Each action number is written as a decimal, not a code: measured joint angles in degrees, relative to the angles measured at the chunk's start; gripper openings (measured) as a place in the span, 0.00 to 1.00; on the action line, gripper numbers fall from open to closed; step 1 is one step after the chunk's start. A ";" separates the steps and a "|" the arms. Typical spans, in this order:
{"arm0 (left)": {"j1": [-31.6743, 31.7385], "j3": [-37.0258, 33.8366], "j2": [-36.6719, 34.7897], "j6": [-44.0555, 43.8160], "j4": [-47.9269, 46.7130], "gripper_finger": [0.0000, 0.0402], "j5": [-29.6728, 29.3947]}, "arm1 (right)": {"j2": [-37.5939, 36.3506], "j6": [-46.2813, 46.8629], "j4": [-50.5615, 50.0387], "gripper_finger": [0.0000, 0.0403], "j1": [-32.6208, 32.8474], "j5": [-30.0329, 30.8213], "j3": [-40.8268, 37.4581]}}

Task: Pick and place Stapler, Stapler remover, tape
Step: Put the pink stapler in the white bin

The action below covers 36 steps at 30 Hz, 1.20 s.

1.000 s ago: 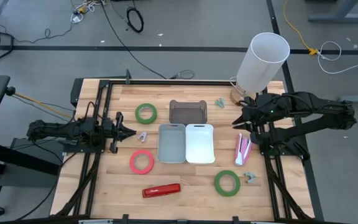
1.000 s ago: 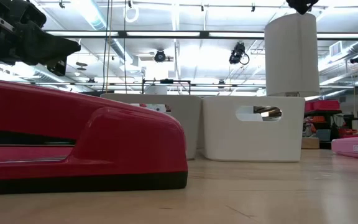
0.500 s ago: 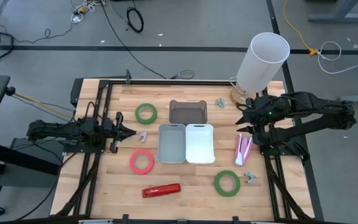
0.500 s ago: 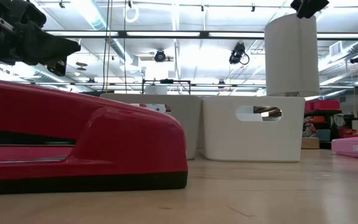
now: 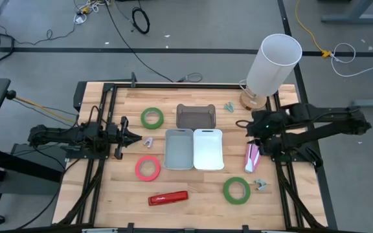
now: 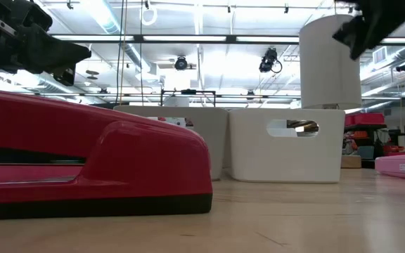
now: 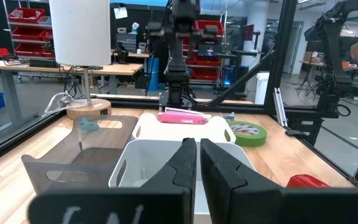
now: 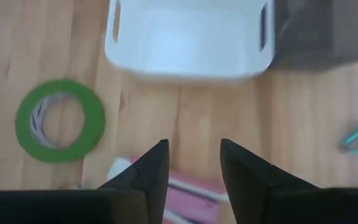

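Right end effector [image 8: 190, 163] fingers parted, empty, above the pink stapler [image 5: 252, 156] beside the white bin [image 5: 208, 149]. Left end effector [image 5: 136, 136] closed, empty, parked at table left.

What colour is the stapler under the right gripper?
Pink stapler; clearest in the high view.

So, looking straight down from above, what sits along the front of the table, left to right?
Red tape roll → red stapler → green tape roll → small staple remover.
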 joint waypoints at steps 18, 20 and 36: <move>0.01 0.00 -0.02 0.00 0.00 0.07 0.01 | 0.03 -10.26 0.87 0.37 3.15 -6.02 -12.50; 0.02 0.00 0.00 0.00 0.00 0.07 0.00 | 0.15 -10.96 0.91 0.39 4.09 -6.04 -12.50; 0.02 0.00 -0.01 0.00 0.00 0.07 0.02 | 3.98 16.32 0.77 0.62 8.27 -6.16 -7.03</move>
